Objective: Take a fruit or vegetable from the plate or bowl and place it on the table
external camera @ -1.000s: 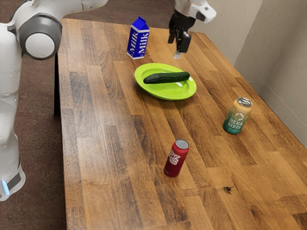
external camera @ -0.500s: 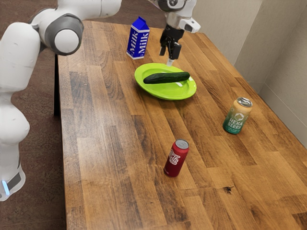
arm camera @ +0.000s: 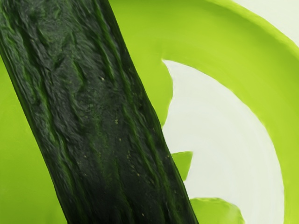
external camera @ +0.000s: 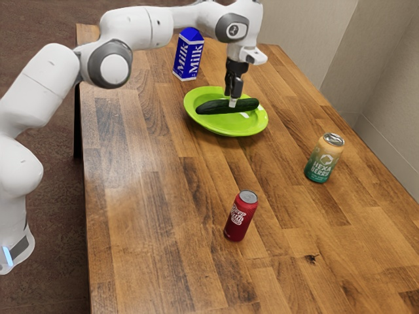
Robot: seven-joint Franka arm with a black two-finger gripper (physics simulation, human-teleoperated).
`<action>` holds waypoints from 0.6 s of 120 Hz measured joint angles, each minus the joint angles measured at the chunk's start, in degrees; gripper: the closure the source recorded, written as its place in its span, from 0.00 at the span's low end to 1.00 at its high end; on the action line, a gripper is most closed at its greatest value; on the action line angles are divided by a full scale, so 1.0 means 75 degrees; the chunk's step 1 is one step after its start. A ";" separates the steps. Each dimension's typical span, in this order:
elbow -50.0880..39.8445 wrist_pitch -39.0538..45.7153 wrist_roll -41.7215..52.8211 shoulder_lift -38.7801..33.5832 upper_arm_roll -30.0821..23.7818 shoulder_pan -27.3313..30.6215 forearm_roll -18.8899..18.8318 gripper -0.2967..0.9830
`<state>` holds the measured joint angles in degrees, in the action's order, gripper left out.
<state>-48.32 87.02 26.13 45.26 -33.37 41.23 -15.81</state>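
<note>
Jaws at the cucumber (external camera: pixel 213 107) on the plate (external camera: pixel 226 125); clenched or not, I cannot tell. "Milk" carton (external camera: pixel 188 59) near the plate; "HEXA BERRY" can (external camera: pixel 322 160) across open desk (external camera: pixel 281 147) from it.

Your white arm (external camera: pixel 29 95) rises from its base (external camera: pixel 16 252), lit by a blue strip, at the exterior view's lower left, and slants up to a big grey-ringed joint (external camera: pixel 110 63); from there your forearm (external camera: pixel 154 27) reaches toward the exterior view's right, your wrist (external camera: pixel 236 27) bends, and your black gripper (external camera: pixel 232 103) points down, nearly upright
</note>
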 joint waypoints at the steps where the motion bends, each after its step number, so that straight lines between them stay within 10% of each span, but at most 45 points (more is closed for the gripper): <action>1: -0.0006 0.0018 0.0018 0.0016 0.0000 0.0000 -0.0002 0.23; 26: -0.0148 0.0321 0.0380 0.0323 0.0015 -0.0010 -0.0009 0.23; 72: -0.1027 0.0177 0.0645 -0.1159 0.0041 -0.0482 -0.0419 0.64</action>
<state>-56.02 88.35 30.97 36.57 -33.06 37.61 -18.95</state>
